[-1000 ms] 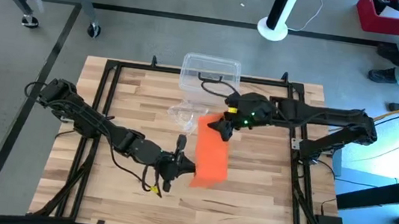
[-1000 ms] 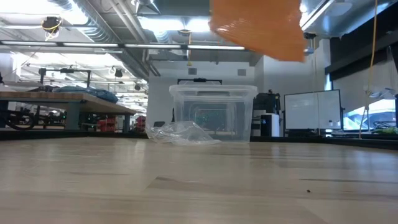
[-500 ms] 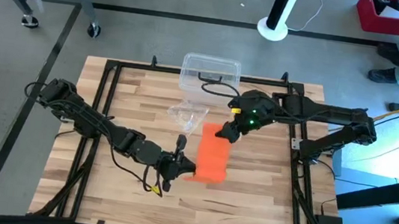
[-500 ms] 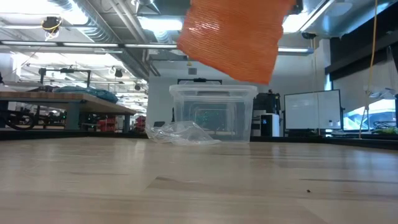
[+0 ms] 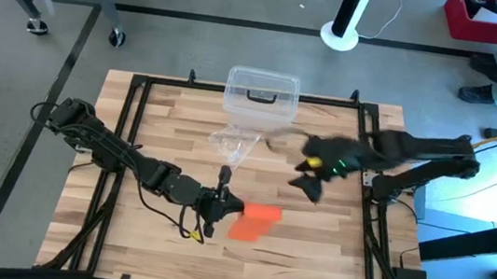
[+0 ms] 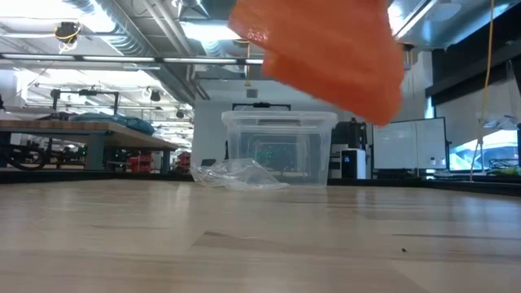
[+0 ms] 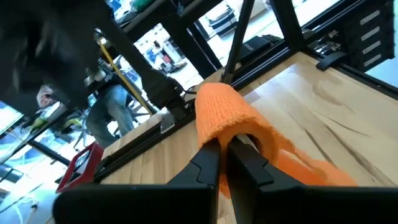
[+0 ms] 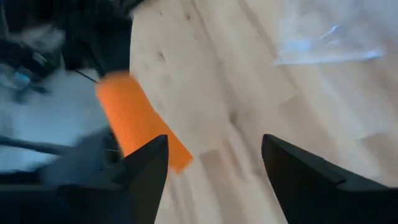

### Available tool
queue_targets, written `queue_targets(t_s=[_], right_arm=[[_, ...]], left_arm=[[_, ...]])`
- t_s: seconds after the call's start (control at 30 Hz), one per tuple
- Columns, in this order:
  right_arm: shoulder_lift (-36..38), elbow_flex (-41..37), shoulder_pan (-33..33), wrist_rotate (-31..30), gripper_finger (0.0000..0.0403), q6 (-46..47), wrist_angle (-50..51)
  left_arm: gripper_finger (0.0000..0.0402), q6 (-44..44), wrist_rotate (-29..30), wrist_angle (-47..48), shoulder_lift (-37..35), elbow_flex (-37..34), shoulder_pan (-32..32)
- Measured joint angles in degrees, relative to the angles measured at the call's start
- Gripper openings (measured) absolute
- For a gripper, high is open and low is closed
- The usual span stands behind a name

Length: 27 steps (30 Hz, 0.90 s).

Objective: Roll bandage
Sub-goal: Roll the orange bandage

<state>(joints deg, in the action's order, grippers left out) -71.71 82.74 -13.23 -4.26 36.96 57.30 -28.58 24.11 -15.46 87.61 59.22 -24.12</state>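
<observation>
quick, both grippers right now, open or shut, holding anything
Left gripper: shut on the orange bandage.
Right gripper: open, holding nothing.

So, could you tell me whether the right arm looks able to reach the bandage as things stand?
Probably yes: the right gripper is open, with bare table between it and the bandage, which the left gripper holds shut.

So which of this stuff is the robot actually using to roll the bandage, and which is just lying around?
In use:
- orange bandage
- left gripper, shut on the bandage
- right gripper, open, off to the side

Lying about:
- clear plastic box at the table's far edge
- crumpled clear plastic piece beside it
</observation>
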Motion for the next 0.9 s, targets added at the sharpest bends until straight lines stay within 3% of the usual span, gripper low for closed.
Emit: queue_targets(t_s=[0.13,0.23,0.37,0.53,0.67,0.77,0.9], right_arm=[[3.6,-2.16,-15.47,-21.68,0.0259,0.34,0.7],[4.76,-5.52,-26.1,-31.3,0.026,0.73,-1.83],[3.86,-8.6,-34.34,-30.78,0.026,3.07,-5.23],[-0.23,-11.29,-37.73,-22.53,0.026,7.68,-14.79],[-4.88,-11.94,-37.83,-21.32,0.026,5.17,-23.65],[-8.68,-11.98,-37.79,-28.21,0.026,1.74,-21.77],[-11.64,-15.37,-37.79,-36.78,0.026,3.77,-18.46]], left_arm=[[0.001,1.46,0.23,-0.32,0.0,0.0,0.15],[0.001,2.69,0.28,-1.17,0.0,0.02,0.71],[0.001,4.24,0.38,-1.68,-0.02,0.02,1.68],[0.001,5.07,0.45,-1.69,-0.02,0.02,2.23],[0.0011,5.4,0.43,-1.88,-0.02,0.02,2.21],[0.0011,5.41,0.4,-2.26,-0.02,0.02,2.21],[0.0011,5.75,0.4,-3.82,-0.02,0.02,2.03]])
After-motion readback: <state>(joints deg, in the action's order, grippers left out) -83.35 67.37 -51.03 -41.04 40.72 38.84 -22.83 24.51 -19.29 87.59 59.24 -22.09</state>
